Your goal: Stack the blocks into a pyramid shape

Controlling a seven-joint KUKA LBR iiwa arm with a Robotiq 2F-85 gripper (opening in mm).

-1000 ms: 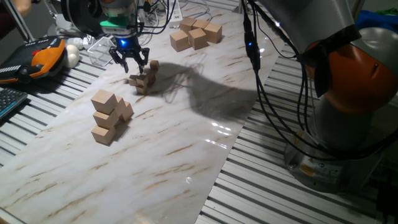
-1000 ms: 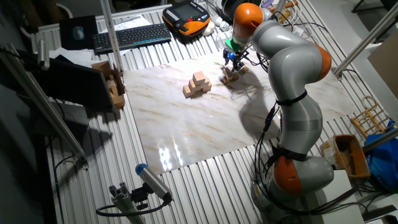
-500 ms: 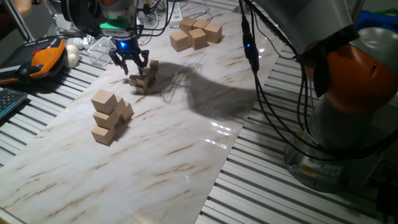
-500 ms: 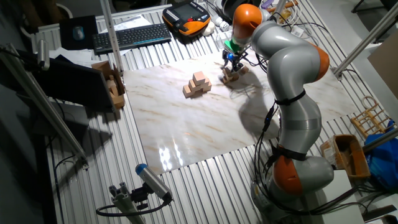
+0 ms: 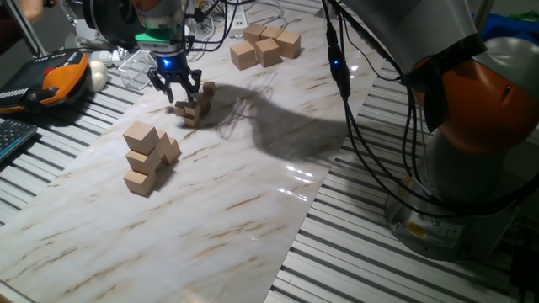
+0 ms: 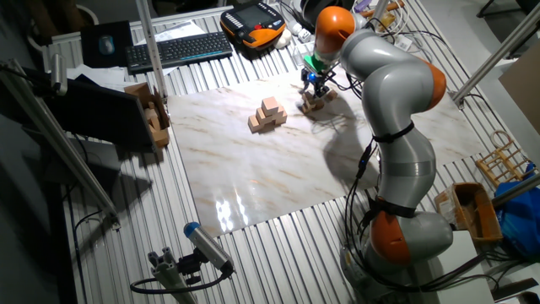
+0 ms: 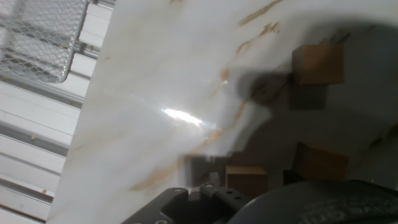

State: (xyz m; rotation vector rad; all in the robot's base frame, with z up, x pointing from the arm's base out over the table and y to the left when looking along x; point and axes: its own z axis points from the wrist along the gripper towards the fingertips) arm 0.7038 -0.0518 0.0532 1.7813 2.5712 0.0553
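The gripper (image 5: 176,87) hangs just above the small pile of blocks (image 5: 194,109) near the far left part of the marble board (image 5: 253,185), its dark fingers (image 5: 160,82) spread apart with nothing between them. The tiny tan blocks sit in a tight cluster, some lying on the board and at least one resting on top of others, with one more block (image 5: 208,87) just behind the heap. In the other fixed view the same cluster (image 6: 314,102) shows right under the gripper (image 6: 315,83), near the board's far edge. The hand view shows several of these blocks on the white surface: one (image 7: 318,64) toward the upper right, and two (image 7: 246,180) close to the dark gripper body at the bottom. Nearer the front left stands a stack of bigger cubes (image 5: 147,156), and a group of large cubes (image 5: 264,45) lies at the far end. A wire basket (image 7: 38,35) sits off the board's edge
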